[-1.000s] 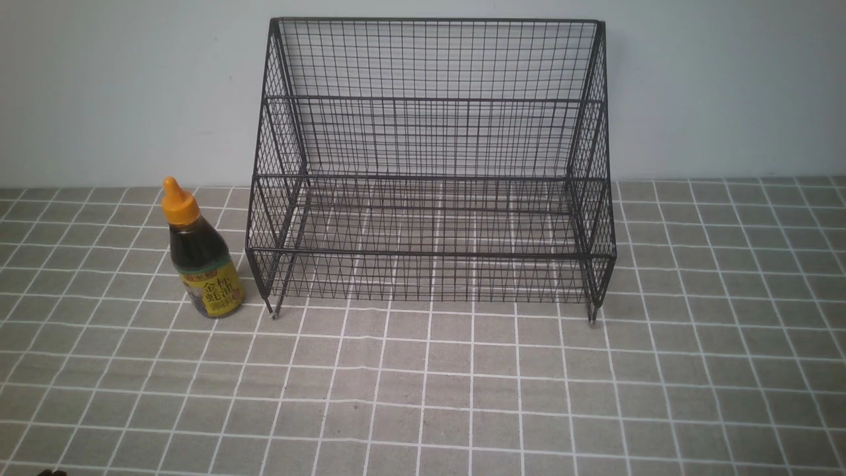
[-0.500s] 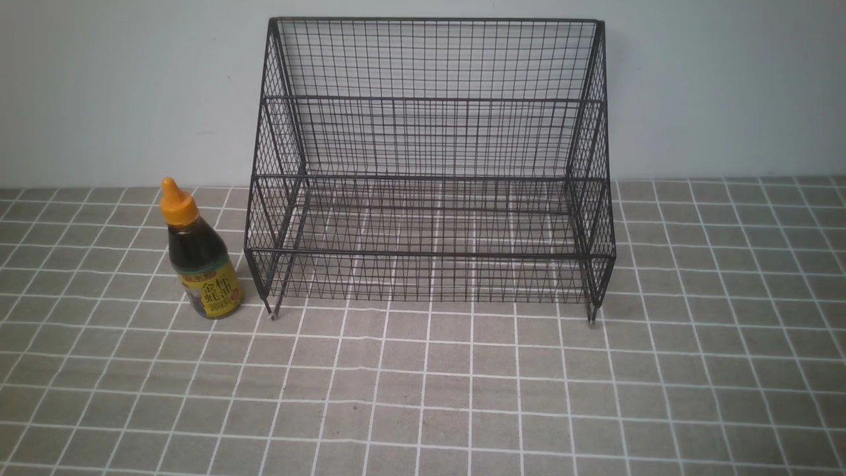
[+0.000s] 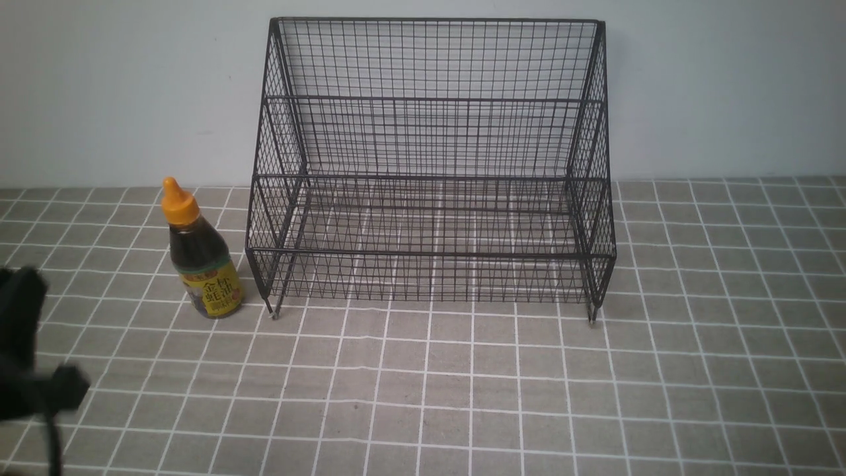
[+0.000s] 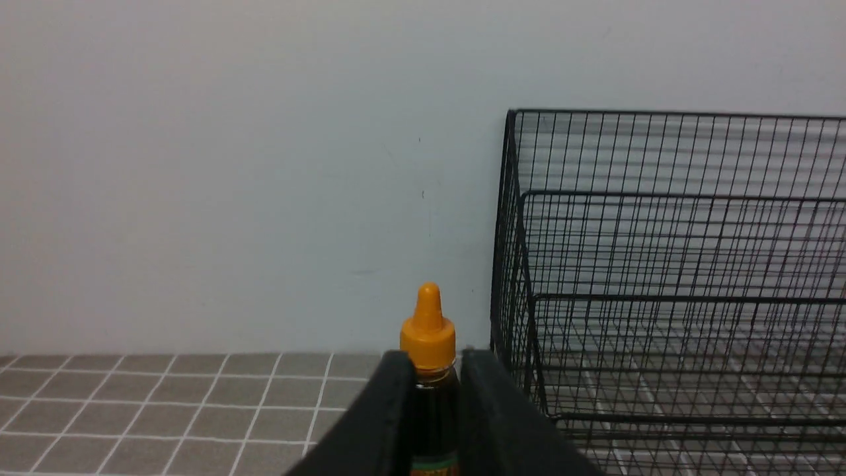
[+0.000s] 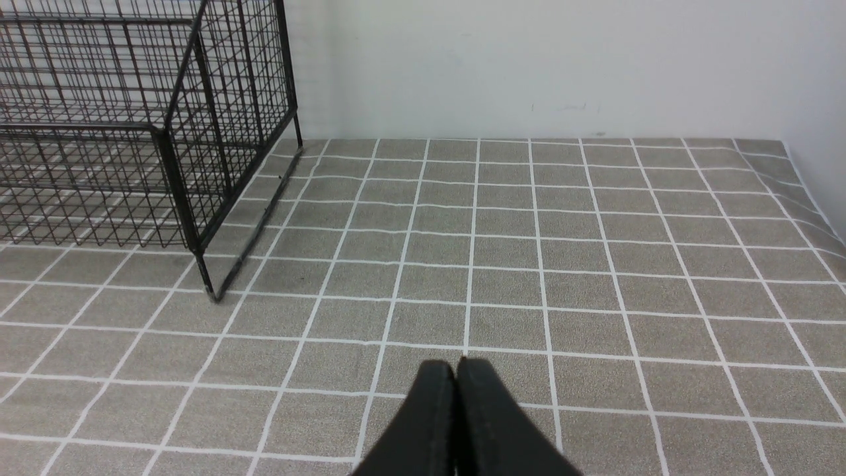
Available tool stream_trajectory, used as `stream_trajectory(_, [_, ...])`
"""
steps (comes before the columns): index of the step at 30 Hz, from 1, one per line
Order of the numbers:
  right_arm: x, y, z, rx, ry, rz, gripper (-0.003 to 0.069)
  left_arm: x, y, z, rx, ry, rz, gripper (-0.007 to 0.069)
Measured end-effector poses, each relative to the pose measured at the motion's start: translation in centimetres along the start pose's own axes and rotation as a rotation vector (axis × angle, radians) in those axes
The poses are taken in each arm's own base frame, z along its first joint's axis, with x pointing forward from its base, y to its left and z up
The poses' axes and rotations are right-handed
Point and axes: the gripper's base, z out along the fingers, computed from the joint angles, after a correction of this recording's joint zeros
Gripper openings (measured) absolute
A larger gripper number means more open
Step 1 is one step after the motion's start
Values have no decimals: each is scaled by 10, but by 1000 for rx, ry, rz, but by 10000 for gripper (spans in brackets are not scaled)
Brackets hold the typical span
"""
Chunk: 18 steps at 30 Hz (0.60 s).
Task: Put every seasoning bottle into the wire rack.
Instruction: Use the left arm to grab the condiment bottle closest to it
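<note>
The seasoning bottle (image 3: 201, 261), dark sauce with an orange nozzle cap and a yellow label, stands upright on the cloth just left of the wire rack (image 3: 429, 165). The rack holds nothing. My left arm (image 3: 26, 344) shows blurred at the left edge of the front view, well short of the bottle. In the left wrist view my left gripper (image 4: 433, 370) is open, and the bottle (image 4: 428, 330) shows through the gap between its fingers, farther off. My right gripper (image 5: 456, 367) is shut and empty, low over the cloth to the right of the rack (image 5: 165, 132).
A grey cloth with a white grid (image 3: 462, 383) covers the table. A pale wall (image 3: 99, 86) stands right behind the rack. The cloth rides up at the far right (image 5: 813, 198).
My left arm has come into the front view at the left edge, moving up and forward. The bottle and the rack have not moved.
</note>
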Motion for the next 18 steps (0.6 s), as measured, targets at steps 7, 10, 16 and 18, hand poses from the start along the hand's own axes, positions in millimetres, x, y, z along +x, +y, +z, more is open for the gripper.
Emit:
stream_trajectory(7, [0,0,0,0,0,0,-15,-11,-1,69,-7,74,0,437])
stream_trajectory(10, [0,0,0,0,0,0,-15,-9,-1,87,-10,95,-10,483])
stream_trajectory(16, [0,0,0,0,0,0,-15,7,-1,144,-16,171,-20,520])
stream_trajectory(18, [0,0,0,0,0,0,-15,12,-1,157,-18,182,-21,521])
